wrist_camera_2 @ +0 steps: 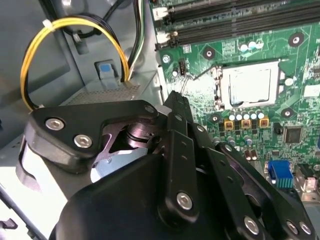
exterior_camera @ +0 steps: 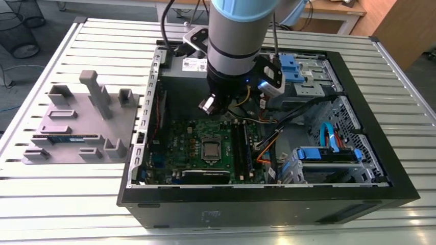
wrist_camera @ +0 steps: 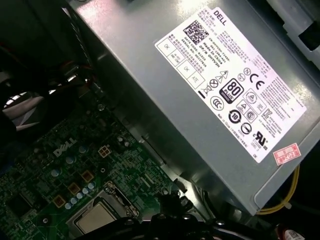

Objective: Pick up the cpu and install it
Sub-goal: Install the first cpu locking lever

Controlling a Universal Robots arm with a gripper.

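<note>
Gripper (exterior_camera: 210, 105) above motherboard (exterior_camera: 197, 148) edge by PSU (wrist_camera: 200, 90), closed and empty; cpu (wrist_camera_2: 250, 85) seated in socket.

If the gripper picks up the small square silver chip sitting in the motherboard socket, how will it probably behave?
The small square silver-topped cpu looks flat, thin and rigid, so it should not flex and is probably light. Its smooth metal top may be slippery. It lies flat in the socket on the green motherboard, framed by a metal bracket, so sideways pushing would likely jam it, and the contacts below are probably fragile.

The cpu (wrist_camera_2: 249, 85), a small square chip with a silver-grey metal top, lies flat in the green motherboard's (wrist_camera_2: 280, 45) socket.
</note>
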